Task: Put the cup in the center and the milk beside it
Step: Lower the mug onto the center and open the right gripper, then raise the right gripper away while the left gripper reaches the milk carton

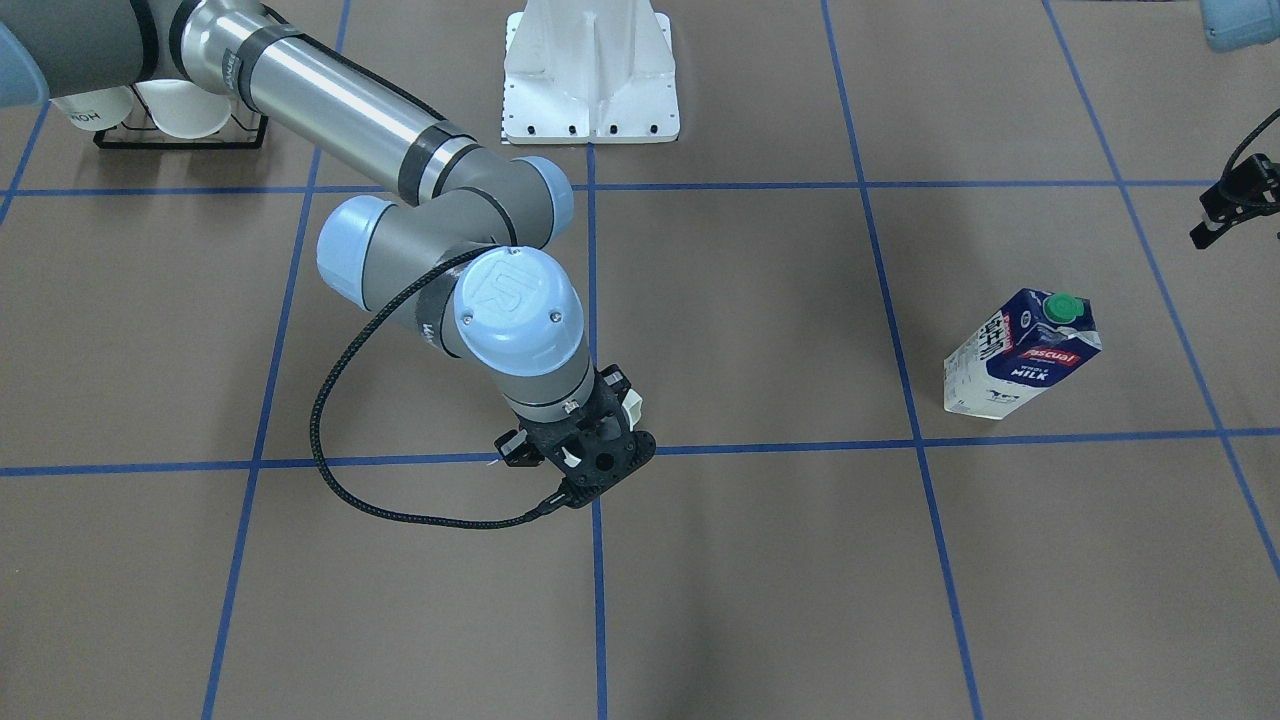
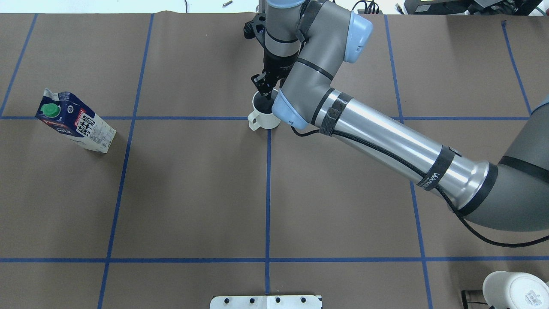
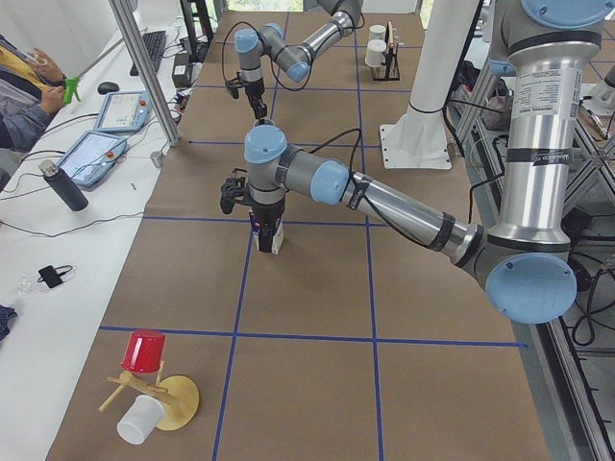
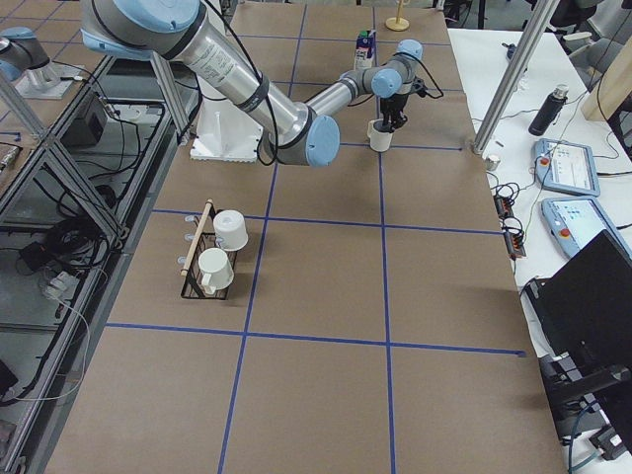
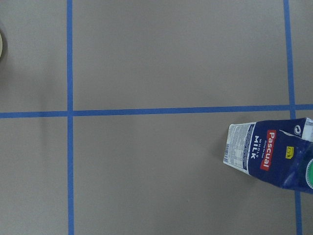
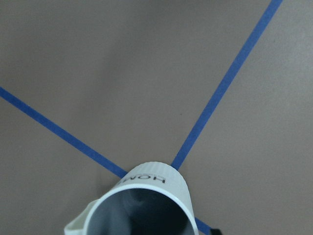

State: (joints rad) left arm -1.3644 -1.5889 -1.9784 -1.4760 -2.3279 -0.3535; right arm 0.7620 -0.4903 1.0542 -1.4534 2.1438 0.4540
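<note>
The cup [image 2: 268, 122], a small white mug with a dark inside, is at the blue tape crossing in the middle of the table, handle toward the lower left in the overhead view. My right gripper [image 2: 266, 93] points straight down and is opening over the cup. The right wrist view shows the cup [image 6: 156, 188] close below, with dark print on its side. It rests on the table. The milk [image 2: 77, 124] stands upright far on my left, also in the left wrist view [image 5: 269, 154]. My left gripper [image 1: 1232, 205] hovers high near it; its jaws are open.
A black rack [image 1: 180, 135] with two white mugs stands at my back right, also in the exterior right view [image 4: 212, 252]. The white robot base plate [image 1: 590, 80] is at the table's rear middle. A wooden stand with a red cup [image 3: 144, 384] sits at the left end. Brown table with blue tape grid.
</note>
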